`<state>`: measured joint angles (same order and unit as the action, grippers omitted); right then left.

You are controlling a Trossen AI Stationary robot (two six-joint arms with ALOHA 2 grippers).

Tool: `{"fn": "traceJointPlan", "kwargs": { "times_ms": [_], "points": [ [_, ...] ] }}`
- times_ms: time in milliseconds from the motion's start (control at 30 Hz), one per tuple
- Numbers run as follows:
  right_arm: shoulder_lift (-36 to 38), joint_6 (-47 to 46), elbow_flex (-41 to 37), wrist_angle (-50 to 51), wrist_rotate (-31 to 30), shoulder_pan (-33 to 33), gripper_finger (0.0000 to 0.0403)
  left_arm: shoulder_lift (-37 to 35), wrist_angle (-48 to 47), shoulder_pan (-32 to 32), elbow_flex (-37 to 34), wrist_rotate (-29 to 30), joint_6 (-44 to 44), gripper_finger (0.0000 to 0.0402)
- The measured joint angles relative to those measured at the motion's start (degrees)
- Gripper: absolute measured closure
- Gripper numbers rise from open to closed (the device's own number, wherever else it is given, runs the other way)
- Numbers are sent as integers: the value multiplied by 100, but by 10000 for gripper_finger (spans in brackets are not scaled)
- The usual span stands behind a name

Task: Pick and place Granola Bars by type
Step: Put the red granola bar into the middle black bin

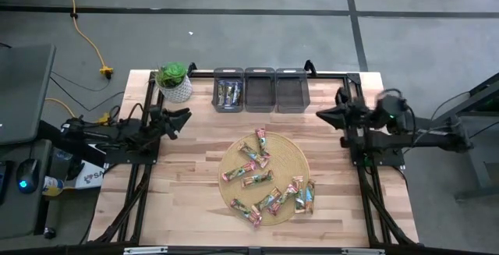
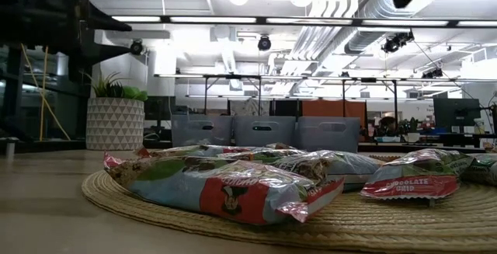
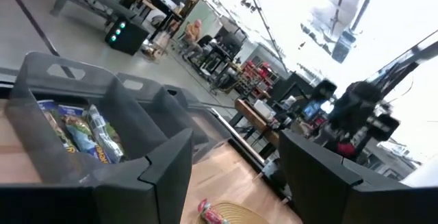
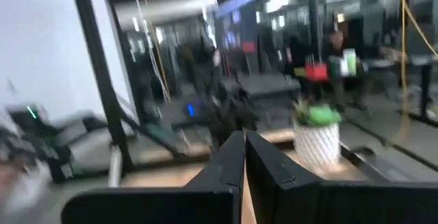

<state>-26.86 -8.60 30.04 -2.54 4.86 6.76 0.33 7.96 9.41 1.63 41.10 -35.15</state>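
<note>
High view: granola bars [image 1: 269, 178] lie scattered on the woven mat [image 1: 290, 159] mid-bench, likely light, crinkly and slippery, best pinched across the short width; left end effector [image 1: 181, 120] released, right end effector [image 1: 321, 115] clenched, both empty.

Legible text, one item: "CHOCOLATE CHIP" in white capitals on the red end of a granola bar wrapper [image 2: 415, 178] lying on the woven mat [image 2: 373, 221] before me; lettering on the other wrappers near my camera too blurred to read; nothing else I can read.
</note>
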Motion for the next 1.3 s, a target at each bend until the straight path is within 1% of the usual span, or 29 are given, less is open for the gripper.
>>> {"fn": "traceJointPlan", "kwargs": {
  "times_ms": [133,333,400,533,600,633,833,933,1100,1200,1300],
  "points": [
    [-1260,305,1153,1102,-96,0,402,1,-246,0,0,-45,-100,190],
    [-3141,219,2604,2395,-350,0,402,3,-525,0,-1,-36,-264,190],
    [-3712,131,3071,2703,-566,-1,402,3,-524,0,-1,-31,-263,190],
    [-4818,-1071,3980,3770,-1662,0,402,3,-537,0,0,38,-263,190],
    [-5297,-1621,4396,4210,-1980,6,402,3,-541,0,0,42,-261,190],
    [-5502,-1813,4584,4366,-2040,5,402,3,-541,0,0,42,-257,190],
    [-6570,-2491,5434,4553,-1715,-2,402,3,-547,0,2,44,-254,190],
    [-6989,-2854,5697,4648,-1303,59,402,3,-548,0,2,44,-254,190],
    [-7535,-3358,5785,4818,-417,184,402,3,-548,0,2,44,-259,190],
    [-7779,-3513,5787,4976,-241,179,394,3,-548,0,2,46,-259,190],
    [-8018,-3868,5788,5352,-187,97,369,3,-550,0,2,46,-259,190]
  ]
}}
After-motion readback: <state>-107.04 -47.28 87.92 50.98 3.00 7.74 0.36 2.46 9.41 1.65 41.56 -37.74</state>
